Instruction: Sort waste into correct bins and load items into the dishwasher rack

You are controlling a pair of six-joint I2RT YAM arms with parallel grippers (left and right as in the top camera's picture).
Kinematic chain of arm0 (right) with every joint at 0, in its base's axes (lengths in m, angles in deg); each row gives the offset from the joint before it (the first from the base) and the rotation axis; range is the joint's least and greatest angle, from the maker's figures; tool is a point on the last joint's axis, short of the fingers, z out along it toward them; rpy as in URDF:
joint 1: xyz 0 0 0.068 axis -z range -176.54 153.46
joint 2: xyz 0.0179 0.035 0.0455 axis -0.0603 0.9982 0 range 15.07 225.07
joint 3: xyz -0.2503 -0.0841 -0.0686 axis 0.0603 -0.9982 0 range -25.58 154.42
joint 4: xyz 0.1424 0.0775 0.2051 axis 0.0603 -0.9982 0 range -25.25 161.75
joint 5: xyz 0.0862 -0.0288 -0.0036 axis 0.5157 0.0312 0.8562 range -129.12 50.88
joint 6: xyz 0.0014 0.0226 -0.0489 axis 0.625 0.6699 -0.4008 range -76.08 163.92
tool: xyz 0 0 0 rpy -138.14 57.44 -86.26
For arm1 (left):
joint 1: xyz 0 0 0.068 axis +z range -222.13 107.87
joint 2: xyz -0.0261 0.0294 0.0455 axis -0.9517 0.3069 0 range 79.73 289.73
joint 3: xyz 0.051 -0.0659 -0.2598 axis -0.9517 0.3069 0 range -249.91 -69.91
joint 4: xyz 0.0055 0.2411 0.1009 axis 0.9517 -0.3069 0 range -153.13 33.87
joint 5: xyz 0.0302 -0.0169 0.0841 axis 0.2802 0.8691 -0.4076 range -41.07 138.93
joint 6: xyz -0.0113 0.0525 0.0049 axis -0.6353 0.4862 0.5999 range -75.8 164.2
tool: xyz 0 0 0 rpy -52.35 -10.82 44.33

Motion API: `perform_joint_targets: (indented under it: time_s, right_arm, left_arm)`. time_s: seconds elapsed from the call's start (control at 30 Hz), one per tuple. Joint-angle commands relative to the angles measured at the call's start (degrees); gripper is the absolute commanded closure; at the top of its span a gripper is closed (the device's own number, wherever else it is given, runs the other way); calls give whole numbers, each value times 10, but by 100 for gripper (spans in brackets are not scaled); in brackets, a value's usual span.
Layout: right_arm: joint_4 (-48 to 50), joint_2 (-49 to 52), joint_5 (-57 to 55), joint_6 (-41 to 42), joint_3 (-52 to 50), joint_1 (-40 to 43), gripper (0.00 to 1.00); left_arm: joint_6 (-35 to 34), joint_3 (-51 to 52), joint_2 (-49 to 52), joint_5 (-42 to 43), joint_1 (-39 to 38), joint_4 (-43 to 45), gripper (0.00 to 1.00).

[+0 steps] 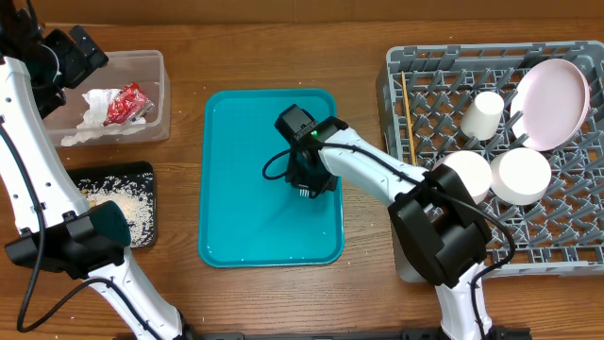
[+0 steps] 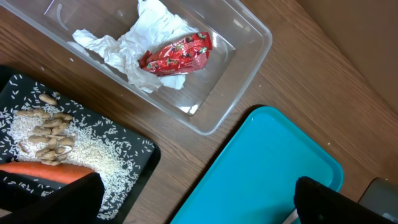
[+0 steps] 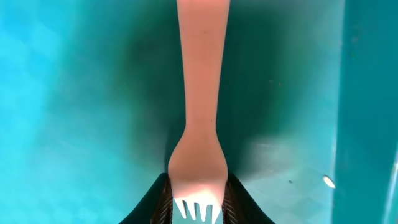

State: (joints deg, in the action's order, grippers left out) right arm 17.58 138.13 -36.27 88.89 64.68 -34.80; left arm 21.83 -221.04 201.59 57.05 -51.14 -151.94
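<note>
Right claw (image 3: 198,208) gripping fork (image 3: 199,93), pale pinkish handle

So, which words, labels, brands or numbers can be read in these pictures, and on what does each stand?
None can be read.
The red wrapper in the clear tub carries pale print, too small and blurred to read.
Nothing else shows any text.

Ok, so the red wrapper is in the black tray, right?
Not quite: the red wrapper lies in the clear tub, on the white napkins. The black tray holds rice and the carrot. The left wrist view shows it.
</note>
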Motion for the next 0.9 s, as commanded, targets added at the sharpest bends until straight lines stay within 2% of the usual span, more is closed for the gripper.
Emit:
perform_joint_targets:
  time_s: [0.0,0.3,0.6,0.73,0.8,0.87]
  right_arm:
    - [-23,17,-2,-4,24,14,96]
    - [-81,8,-2,-20,84,22,96]
    - [-160,-71,-2,-104,161,81,96]
    - [-171,-125,12,-198,161,162,96]
    - [-172,-148,53,-292,161,211,96]
    - [-176,-157,77,-351,161,254,96]
  left_arm:
    - [-4,0,0,3,-4,1,0]
    - [-4,0,0,3,-4,1,0]
    - [-3,0,0,3,-4,1,0]
    - [-4,0,0,3,-4,1,0]
    - [-4,0,0,3,-4,1,0]
    - [-4,0,0,3,-4,1,0]
